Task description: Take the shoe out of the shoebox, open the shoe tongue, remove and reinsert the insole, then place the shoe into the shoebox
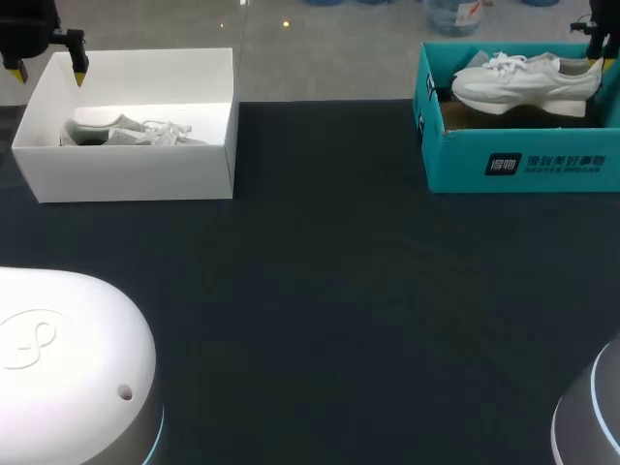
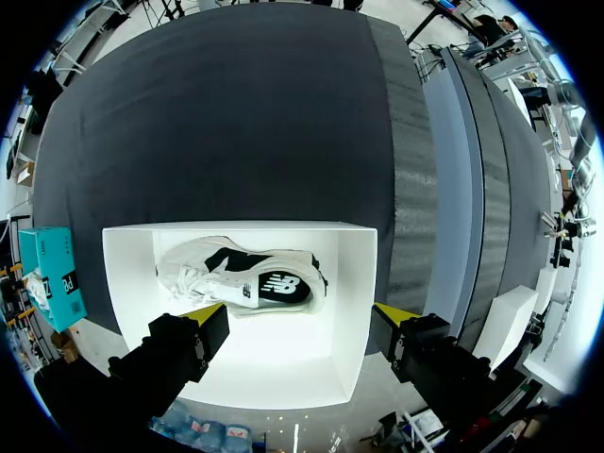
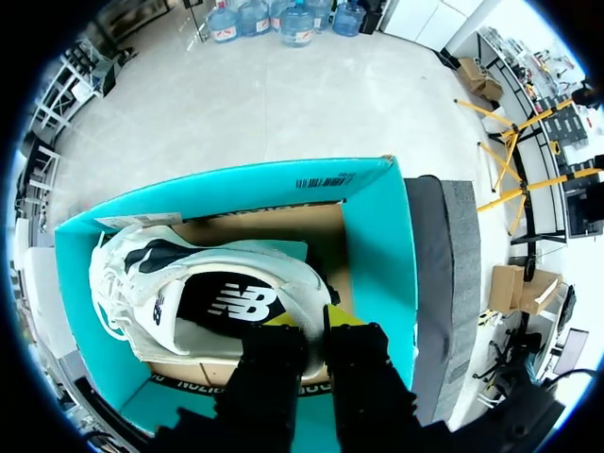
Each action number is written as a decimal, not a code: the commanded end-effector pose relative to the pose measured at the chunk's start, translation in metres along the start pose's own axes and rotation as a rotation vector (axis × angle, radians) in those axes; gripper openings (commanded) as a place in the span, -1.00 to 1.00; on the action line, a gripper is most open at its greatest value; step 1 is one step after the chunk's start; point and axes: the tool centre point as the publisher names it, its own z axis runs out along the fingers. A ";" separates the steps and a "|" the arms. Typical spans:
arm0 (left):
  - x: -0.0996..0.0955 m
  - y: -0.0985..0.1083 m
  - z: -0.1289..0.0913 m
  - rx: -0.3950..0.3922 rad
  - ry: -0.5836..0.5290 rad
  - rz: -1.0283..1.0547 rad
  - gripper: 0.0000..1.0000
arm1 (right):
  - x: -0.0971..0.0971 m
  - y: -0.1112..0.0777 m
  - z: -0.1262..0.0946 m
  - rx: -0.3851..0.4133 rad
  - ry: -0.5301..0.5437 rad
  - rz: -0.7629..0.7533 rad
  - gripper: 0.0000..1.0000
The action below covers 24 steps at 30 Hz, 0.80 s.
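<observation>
Left wrist view. Our left gripper [image 2: 300,315] hangs above the open white shoebox [image 2: 354,283], fingers spread wide with nothing held between them. One yellow fingertip [image 2: 201,312] sits over the box interior, just beside the shoe [image 2: 241,278]; the other is at the box's side wall. The shoe, white with dark panels, sits upright on the box floor, close to the wall that faces the dark table [image 2: 245,113]. A teal shoebox [image 2: 52,274] stands off to one side, apart from the white one.
</observation>
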 end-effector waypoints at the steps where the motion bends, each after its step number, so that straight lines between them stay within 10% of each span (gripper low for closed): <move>1: 0.000 -0.001 0.000 -0.003 0.002 0.001 1.00 | -0.004 -0.019 -0.057 -0.057 -0.027 -0.008 -1.00; 14: 0.000 -0.001 0.000 -0.003 0.002 0.001 1.00 | -0.036 -0.019 -0.163 -0.163 -0.117 -0.009 -1.00; 24: 0.000 -0.001 0.000 -0.003 0.002 0.001 1.00 | -0.045 -0.012 -0.191 -0.173 -0.126 -0.036 -1.00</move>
